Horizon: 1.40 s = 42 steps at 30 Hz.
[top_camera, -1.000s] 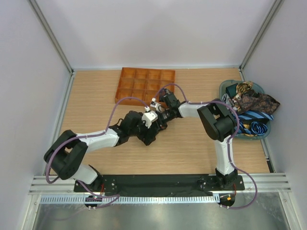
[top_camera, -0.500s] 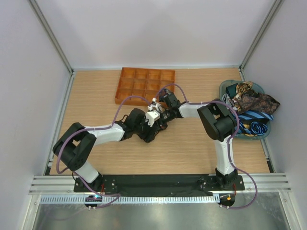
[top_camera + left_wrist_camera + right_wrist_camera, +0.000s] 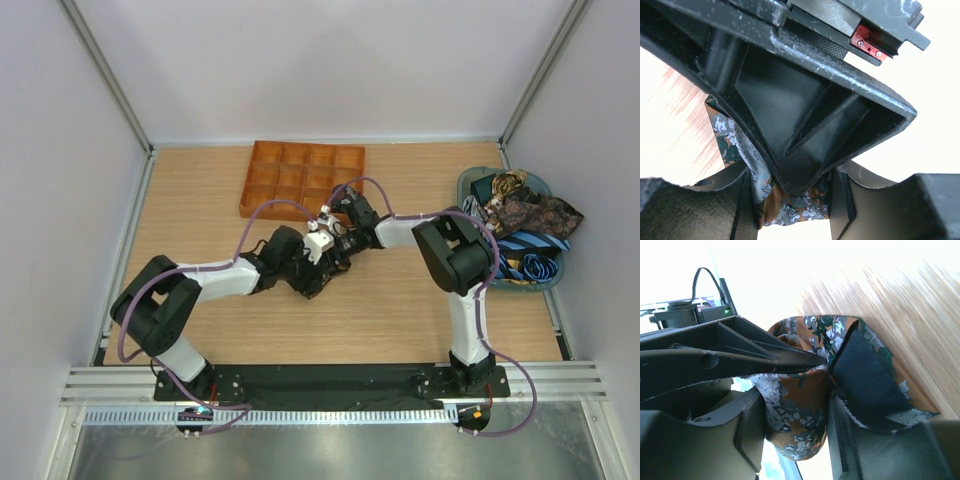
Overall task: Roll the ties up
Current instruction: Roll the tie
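Right wrist view: the right gripper (image 3: 796, 427) is clenched on a bunched brown paisley tie (image 3: 810, 332). The left gripper (image 3: 792, 205) pinches the same fabric. Both meet just on the near side of the orange tray (image 3: 303, 166), toward its right end.

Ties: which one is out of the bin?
The brown paisley tie, gripped by left end effector and right end effector; other ties lie in the teal bin.
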Tool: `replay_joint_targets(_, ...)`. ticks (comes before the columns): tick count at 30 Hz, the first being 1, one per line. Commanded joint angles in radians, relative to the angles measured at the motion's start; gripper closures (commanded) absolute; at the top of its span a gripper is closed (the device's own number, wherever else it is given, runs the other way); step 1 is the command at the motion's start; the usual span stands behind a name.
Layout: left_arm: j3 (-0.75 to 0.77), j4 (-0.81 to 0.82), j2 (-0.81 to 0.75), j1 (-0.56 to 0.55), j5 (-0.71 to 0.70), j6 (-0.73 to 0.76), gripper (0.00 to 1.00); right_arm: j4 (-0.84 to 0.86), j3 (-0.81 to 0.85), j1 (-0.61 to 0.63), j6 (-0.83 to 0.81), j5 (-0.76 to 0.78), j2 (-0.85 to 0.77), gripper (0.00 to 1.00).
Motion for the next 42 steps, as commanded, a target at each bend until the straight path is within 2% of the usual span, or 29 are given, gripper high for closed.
replay_joint_targets(1, 0.005, -0.037, 0.027, 0.011, 0.01, -0.026, 0.69, -0.008, -0.054, -0.026, -0.008, 0.117, -0.031, 0.47)
replay_joint_targets(3, 0.018, -0.039, 0.044, 0.009, 0.015, -0.028, 0.72, 0.006, -0.059, -0.033, 0.022, 0.104, -0.045, 0.44)
replay_joint_targets(10, 0.054, -0.094, 0.09, 0.009, 0.03, -0.037, 0.78, 0.082, -0.084, -0.067, 0.108, 0.087, -0.079, 0.43)
replay_joint_targets(18, 0.065, -0.105, 0.103, 0.009, 0.043, -0.035, 0.8, 0.162, -0.145, -0.156, 0.197, 0.061, -0.105, 0.44)
replay_joint_targets(22, 0.07, -0.111, 0.11, 0.009, 0.041, -0.038, 0.8, 0.161, -0.16, -0.176, 0.191, 0.057, -0.123, 0.44)
replay_joint_targets(33, 0.09, -0.142, 0.118, 0.009, 0.03, -0.038, 0.8, 0.162, -0.289, -0.277, 0.17, 0.159, -0.339, 0.44)
replay_joint_targets(36, 0.102, -0.16, 0.121, 0.009, 0.027, -0.041, 0.8, 0.04, -0.315, -0.256, 0.057, 0.259, -0.408, 0.46)
replay_joint_targets(38, 0.126, -0.18, 0.133, 0.009, 0.023, -0.051, 0.8, 0.006, -0.364, -0.231, 0.017, 0.381, -0.503, 0.47)
replay_joint_targets(41, 0.153, -0.215, 0.147, 0.009, 0.026, -0.057, 0.8, -0.014, -0.452, -0.144, -0.037, 0.573, -0.666, 0.44)
replay_joint_targets(42, 0.153, -0.222, 0.149, 0.009, 0.026, -0.058, 0.79, -0.004, -0.473, -0.079, -0.042, 0.61, -0.703, 0.44)
